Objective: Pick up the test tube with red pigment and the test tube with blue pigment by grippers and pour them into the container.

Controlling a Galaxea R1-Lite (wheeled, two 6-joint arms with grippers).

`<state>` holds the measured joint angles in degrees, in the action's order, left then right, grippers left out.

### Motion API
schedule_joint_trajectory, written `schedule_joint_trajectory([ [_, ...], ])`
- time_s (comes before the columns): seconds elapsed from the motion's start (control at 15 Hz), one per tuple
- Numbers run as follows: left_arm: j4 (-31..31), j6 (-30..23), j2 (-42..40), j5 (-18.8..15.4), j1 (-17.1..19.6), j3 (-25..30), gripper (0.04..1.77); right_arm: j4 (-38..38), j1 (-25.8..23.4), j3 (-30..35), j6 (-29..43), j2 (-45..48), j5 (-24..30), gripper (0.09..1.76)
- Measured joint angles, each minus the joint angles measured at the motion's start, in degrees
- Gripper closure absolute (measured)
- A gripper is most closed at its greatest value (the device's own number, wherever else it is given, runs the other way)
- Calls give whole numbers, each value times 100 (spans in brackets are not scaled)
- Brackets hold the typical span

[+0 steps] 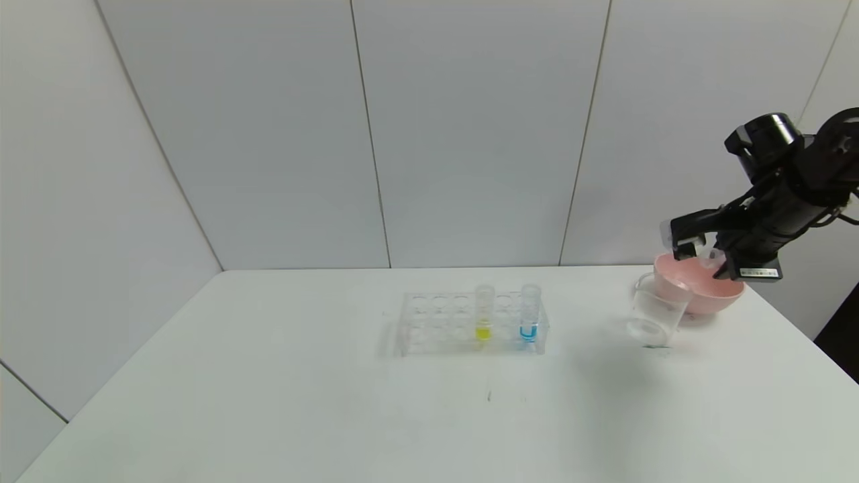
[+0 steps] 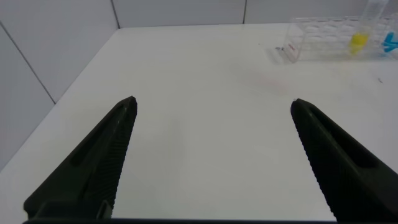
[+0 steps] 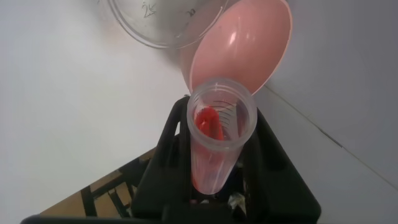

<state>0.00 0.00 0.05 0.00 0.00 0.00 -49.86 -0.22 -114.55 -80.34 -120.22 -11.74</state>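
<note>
The right gripper (image 1: 713, 258) hangs over the pink bowl (image 1: 698, 295) at the far right of the white table (image 1: 268, 376), its black fingers clenched on the red tube (image 3: 217, 140). In the right wrist view the tube's open mouth faces the camera, with orange-red liquid visible inside, and the bowl and the rim of the beaker (image 3: 163, 23) lie beyond it. From the head view the tube shows only as a small clear piece between the fingers, tilted above the bowl's inner wall.

The beaker (image 1: 656, 316) stands upright on the table just in front of the bowl, on the side toward the rack, so close to the bowl that they seem to touch. Whether it holds any liquid cannot be told.

The clear rack (image 1: 470, 323) sits near the middle of the table, well apart from the beaker. Two tubes stand upright in it: the blue tube (image 1: 529, 322) at the end nearer the beaker, and the yellow tube (image 1: 484, 312) beside it.

The left gripper (image 2: 211, 162) hovers above bare tabletop with its two dark fingers spread wide and nothing between them; the rack shows far off in its wrist view.
</note>
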Motion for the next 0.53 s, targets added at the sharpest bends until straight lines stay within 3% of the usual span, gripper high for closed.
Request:
schedule_joint_trajectory([
  [0.53,0,0,0,0,0,0,5,416,234,-5,-73,-293,-577,132],
])
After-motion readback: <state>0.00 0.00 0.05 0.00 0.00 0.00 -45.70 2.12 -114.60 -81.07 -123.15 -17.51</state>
